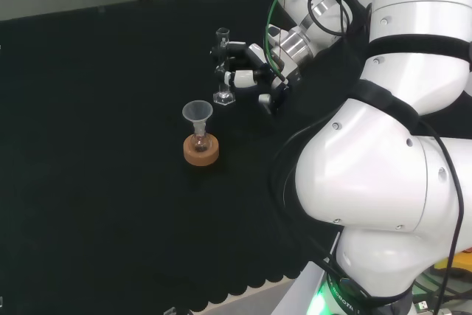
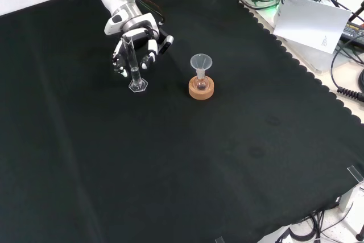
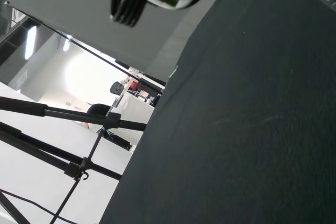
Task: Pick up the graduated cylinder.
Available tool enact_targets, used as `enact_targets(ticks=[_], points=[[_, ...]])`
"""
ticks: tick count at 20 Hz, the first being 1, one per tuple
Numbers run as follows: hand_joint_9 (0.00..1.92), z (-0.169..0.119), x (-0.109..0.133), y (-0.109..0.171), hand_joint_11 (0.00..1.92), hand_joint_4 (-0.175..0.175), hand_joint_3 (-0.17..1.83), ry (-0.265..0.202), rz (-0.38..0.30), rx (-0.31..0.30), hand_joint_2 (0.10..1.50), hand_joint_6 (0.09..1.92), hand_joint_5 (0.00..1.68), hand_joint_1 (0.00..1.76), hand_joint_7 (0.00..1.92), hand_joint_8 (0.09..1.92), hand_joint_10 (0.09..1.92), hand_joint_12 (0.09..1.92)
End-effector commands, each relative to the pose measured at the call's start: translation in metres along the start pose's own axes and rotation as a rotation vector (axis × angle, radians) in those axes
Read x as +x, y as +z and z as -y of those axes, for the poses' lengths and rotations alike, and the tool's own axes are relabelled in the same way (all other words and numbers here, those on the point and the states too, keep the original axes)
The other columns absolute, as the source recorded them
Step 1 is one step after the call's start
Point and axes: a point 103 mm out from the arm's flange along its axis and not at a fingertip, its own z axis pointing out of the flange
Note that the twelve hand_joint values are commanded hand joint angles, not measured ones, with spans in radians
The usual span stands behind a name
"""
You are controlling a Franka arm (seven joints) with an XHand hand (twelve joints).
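Note:
The graduated cylinder [image 1: 223,64] [image 2: 132,61] is a thin clear tube on a hexagonal foot, standing upright on the black cloth. The hand [image 1: 251,68] [image 2: 139,41] is right beside it at mid height. In the head view the fingertips [image 1: 227,77] reach the tube from the right. In the front view the fingers [image 2: 120,61] hang behind the tube on both sides, only lightly bent, and the thumb [image 2: 166,41] sticks out away from it. The foot [image 2: 137,86] rests on the cloth.
A small round flask with a clear funnel [image 1: 198,112] [image 2: 201,61] in its neck sits on a cork ring [image 1: 200,152] [image 2: 201,89], a short way from the cylinder. Papers and cables [image 2: 313,21] lie beyond the cloth's scalloped edge.

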Motion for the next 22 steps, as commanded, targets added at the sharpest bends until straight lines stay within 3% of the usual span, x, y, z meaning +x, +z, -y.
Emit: enact_targets(ticks=[1,4,7,9,12,22], points=[[1.04,0.0,0.0,0.001,0.8,0.023,0.64,0.0,0.003,0.003,0.71,0.57,0.7,1.06,0.72,0.56,0.33,1.09],[1.09,0.0,0.0,0.0,0.86,0.032,0.64,0.005,0.018,0.001,0.73,0.58,0.76,1.06,0.76,0.55,0.29,1.04],[1.16,0.0,0.001,-0.002,0.94,0.037,0.6,0.022,0.044,-0.022,0.83,0.56,0.83,1.05,0.82,0.57,0.24,0.99],[1.22,0.0,0.004,-0.004,1.06,0.0,0.29,0.029,0.08,-0.036,1.03,0.98,0.84,1.05,0.88,0.6,0.22,0.94],[1.29,-0.001,0.009,-0.009,1.19,-0.045,0.05,0.019,0.148,-0.029,1.17,1.2,0.83,1.06,0.94,0.62,0.19,0.86],[1.33,0.004,0.024,-0.026,1.26,-0.078,0.0,-0.019,0.354,0.069,1.18,1.18,0.86,1.08,0.99,0.62,0.15,0.8]])
